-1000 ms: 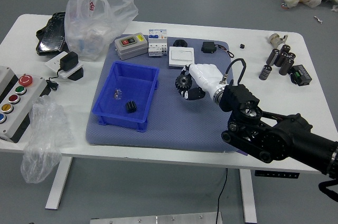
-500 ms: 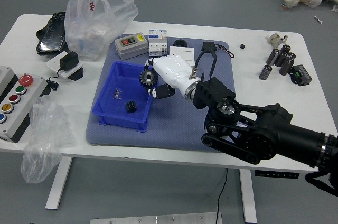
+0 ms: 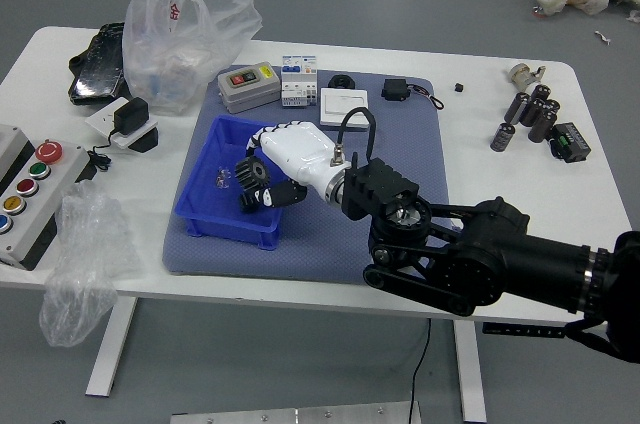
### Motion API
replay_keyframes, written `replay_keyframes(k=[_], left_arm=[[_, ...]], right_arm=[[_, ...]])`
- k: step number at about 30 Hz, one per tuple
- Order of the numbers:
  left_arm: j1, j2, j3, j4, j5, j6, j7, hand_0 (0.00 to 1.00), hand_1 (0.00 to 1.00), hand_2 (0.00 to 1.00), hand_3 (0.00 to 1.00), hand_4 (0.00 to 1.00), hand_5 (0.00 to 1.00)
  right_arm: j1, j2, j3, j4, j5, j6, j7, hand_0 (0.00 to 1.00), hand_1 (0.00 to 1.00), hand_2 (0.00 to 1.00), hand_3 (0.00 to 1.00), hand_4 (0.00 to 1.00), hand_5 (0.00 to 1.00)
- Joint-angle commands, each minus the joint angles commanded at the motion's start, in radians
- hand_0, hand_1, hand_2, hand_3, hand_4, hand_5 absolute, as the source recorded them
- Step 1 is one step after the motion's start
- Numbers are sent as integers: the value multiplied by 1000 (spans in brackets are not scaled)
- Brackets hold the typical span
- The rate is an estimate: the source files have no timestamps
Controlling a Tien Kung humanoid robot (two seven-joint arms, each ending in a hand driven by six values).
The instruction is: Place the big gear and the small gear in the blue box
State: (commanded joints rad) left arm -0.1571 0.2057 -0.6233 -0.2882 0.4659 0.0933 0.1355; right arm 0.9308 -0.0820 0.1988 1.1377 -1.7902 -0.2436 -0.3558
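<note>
My right hand (image 3: pixel 262 166) reaches over the blue box (image 3: pixel 215 226) from the right, its fingers around a dark gear (image 3: pixel 251 172). Beneath the hand, partly covered by it, a small black part (image 3: pixel 249 202) lies in the box; whether it is the small gear I cannot tell. A small clear item (image 3: pixel 223 177) also lies on the box floor, left of the held gear.
Behind the box stand a grey device (image 3: pixel 248 90) and white boxes (image 3: pixel 298 81). A plastic bag (image 3: pixel 180 34) is at the back left, a button panel (image 3: pixel 30 189) at the left. Black cylinders (image 3: pixel 530 112) stand at the right.
My right hand has moved left with the gear, from above the mat to over the blue box. The black part in the box is now partly covered.
</note>
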Motion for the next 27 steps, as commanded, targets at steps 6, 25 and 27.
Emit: replay_keyframes(k=[6, 25, 27], left_arm=[[0, 0, -4, 0, 3, 0, 3, 664, 617, 609, 755, 748, 664], [3, -1, -21, -2, 14, 3, 11, 664, 617, 607, 755, 747, 662], [4, -1, -25, -2, 17, 4, 14, 664, 617, 607, 755, 746, 659]], right_arm=[[-1, 0, 2, -2, 2, -5, 3, 855, 881, 872, 872, 638, 358], [-120, -120, 250, 54, -24, -94, 58, 854, 880, 878, 877, 649, 364], [-157, -140, 305, 53, 13, -138, 101, 775, 791, 796, 767, 649, 362]])
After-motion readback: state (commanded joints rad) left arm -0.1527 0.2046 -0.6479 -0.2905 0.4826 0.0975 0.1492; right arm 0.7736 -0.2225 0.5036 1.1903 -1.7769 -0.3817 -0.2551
